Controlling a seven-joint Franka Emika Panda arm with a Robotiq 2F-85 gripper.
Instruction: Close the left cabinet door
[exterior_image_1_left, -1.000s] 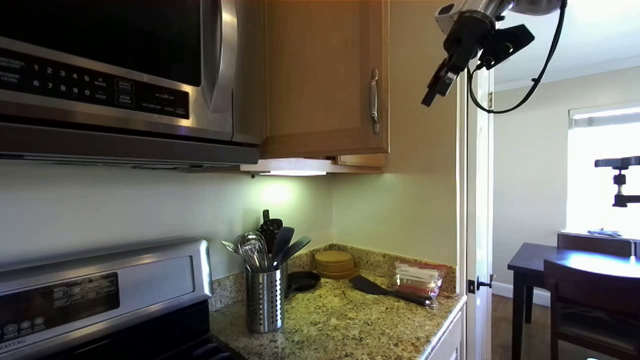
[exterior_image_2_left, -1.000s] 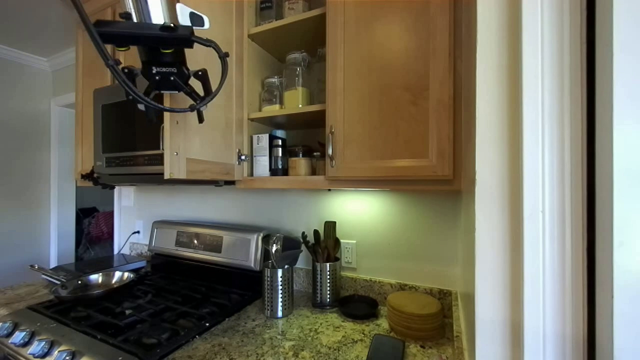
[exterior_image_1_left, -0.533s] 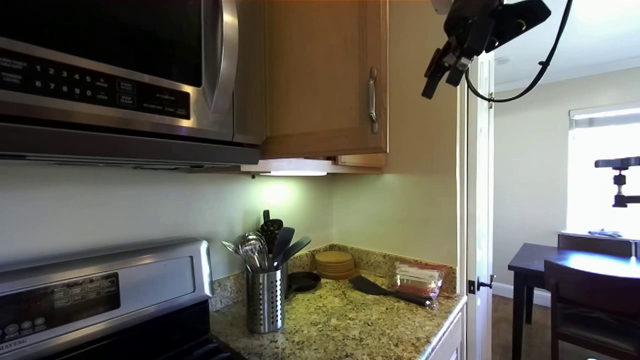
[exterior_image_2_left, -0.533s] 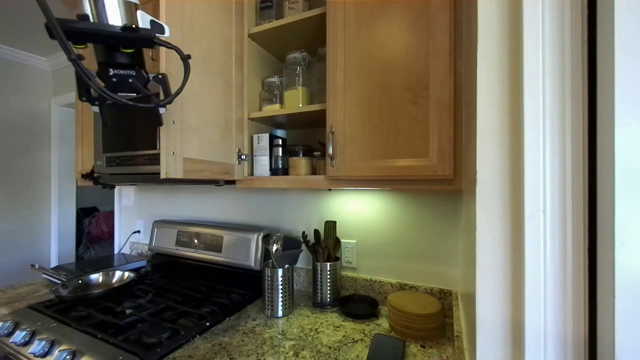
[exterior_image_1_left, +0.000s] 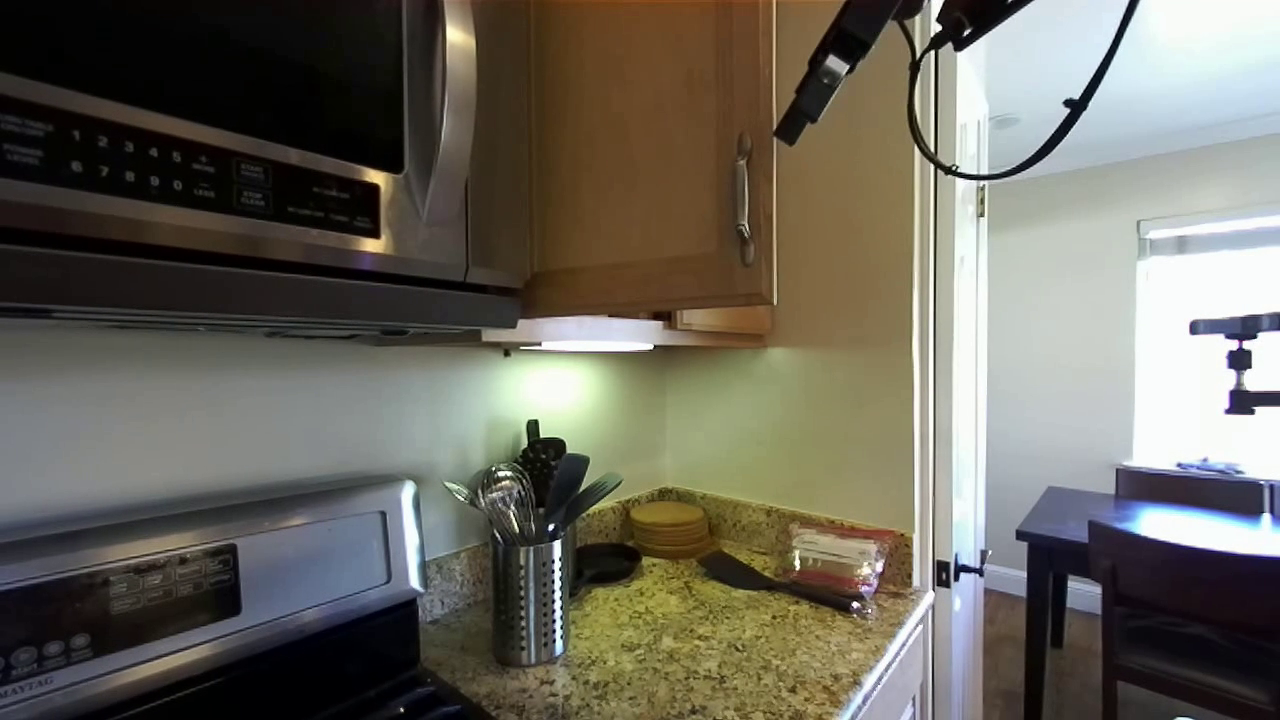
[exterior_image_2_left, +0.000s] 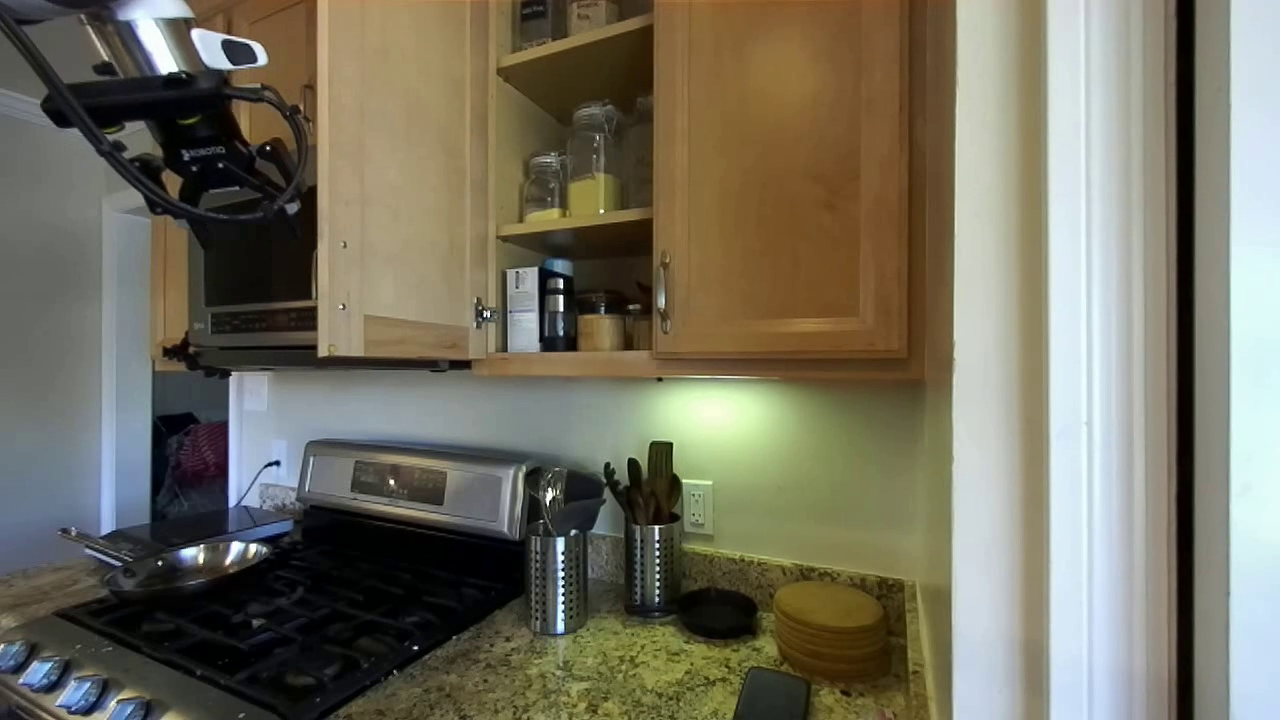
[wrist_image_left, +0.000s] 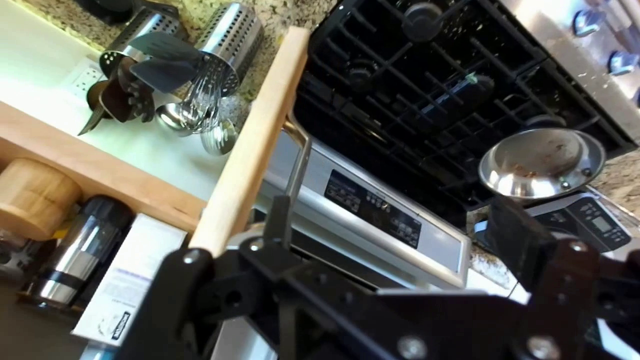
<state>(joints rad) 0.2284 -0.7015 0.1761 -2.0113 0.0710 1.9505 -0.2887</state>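
The left door (exterior_image_2_left: 405, 180) stands wide open, the whole swing left to do, the hand (wrist_image_left: 392, 220) spread nearby.

In an exterior view the camera looks past the microwave (exterior_image_1_left: 265, 150), close at upper left, to the corner (exterior_image_1_left: 666, 440); in an exterior view, farther back, it faces the back wall (exterior_image_2_left: 790, 470). The wrist view looks down past the tool (wrist_image_left: 397, 220). All share the stove (exterior_image_2_left: 330, 580).

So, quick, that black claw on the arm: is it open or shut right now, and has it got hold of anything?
The gripper: open, its jaws spread wide apart, holding nothing.
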